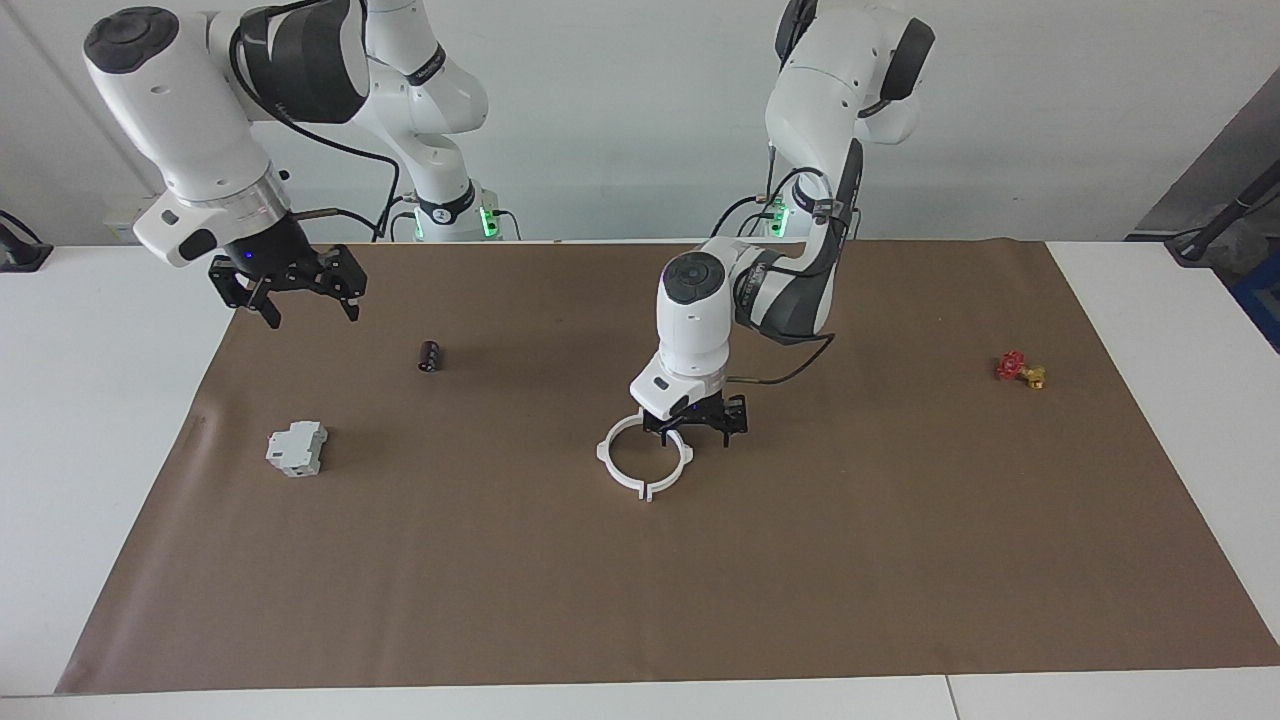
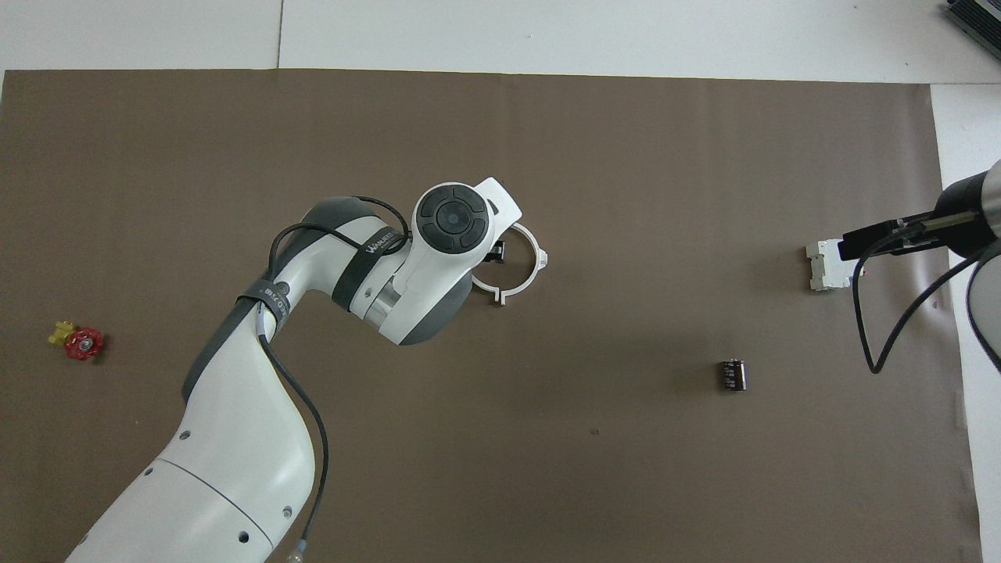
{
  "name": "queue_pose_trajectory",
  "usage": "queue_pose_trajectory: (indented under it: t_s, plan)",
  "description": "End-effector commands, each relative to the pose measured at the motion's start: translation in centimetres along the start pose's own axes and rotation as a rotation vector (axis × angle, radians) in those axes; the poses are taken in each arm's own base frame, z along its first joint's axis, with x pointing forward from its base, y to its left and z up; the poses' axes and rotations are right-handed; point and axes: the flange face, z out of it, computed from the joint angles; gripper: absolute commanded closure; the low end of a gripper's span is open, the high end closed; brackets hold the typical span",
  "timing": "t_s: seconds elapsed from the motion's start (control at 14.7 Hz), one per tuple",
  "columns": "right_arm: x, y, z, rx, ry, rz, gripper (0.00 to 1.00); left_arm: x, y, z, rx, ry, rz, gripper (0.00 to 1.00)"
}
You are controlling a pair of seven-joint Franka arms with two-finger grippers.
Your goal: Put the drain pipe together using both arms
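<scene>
Facing view. Drain pipe (image 1: 645, 459): two white half-rings lying flat on the brown mat (image 1: 640, 600) near the table's middle, already meeting as one closed ring, with tabs jutting at the seams. One seam is showing at the ring's edge farthest from the robots; the matching seam is sitting beside the gripper. Judgement: the joining looks largely done, with seating or backing away remaining. Left gripper (image 1: 697, 428): reaching down onto the ring's robot-side edge, fingers at the rim; they are not gripping it. Right gripper (image 1: 298, 290): hanging in the air over the mat's edge at the right arm's end, fingers spread wide, holding nothing, waiting. Grey boxy block (image 1: 297, 447): resting on the mat, about as far from the robots as that gripper. Small dark cylinder (image 1: 430, 355): lying between block and ring. Red-and-gold valve piece (image 1: 1020, 369): lying at the left arm's end.

Overhead view. Drain pipe (image 2: 525, 270): partly covered by the left arm's wrist; the ring is lying flat, its opening facing straight up. Being round, it has no long axis; the line through the two tabbed seams is running roughly straight out from the robots. Left gripper (image 2: 496, 252): only a dark sliver is showing inside the ring. Right gripper: seen from above; its black body is overlapping the block (image 2: 821, 266).
</scene>
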Motion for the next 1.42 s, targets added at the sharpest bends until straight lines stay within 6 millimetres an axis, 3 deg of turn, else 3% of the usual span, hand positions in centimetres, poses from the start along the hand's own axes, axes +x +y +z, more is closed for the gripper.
queue_pose_trajectory:
  t_s: [0.0, 0.2, 0.47, 0.95, 1.15, 1.36]
  plan:
    - [-0.6, 0.0, -0.9, 0.012, 0.011, 0.023, 0.0, -0.2, -0.4, -1.4, 0.009, -0.009, 0.0, 0.0]
    - [-0.7, -0.1, -1.0, 0.012, 0.011, 0.029, 0.0, -0.3, -0.9, -3.0, 0.01, -0.007, 0.002, 0.0]
    - [-0.7, -0.1, -1.0, 0.013, 0.01, 0.026, 0.0, -0.2, -3.3, -5.9, 0.018, -0.011, 0.025, 0.0]
    - [-1.1, -0.2, -1.4, 0.013, 0.003, 0.028, 0.0, 1.1, -12.2, -10.7, -0.044, -0.037, -0.02, 0.0]
    - [-1.1, -0.3, -1.5, 0.015, 0.005, 0.034, 0.0, 1.0, -17.7, -12.9, -0.037, -0.074, 0.028, 0.0]
    - [-1.1, -0.4, -1.5, 0.015, 0.007, 0.032, 0.0, 0.9, -21.1, -13.9, -0.049, -0.092, 0.043, 0.0]
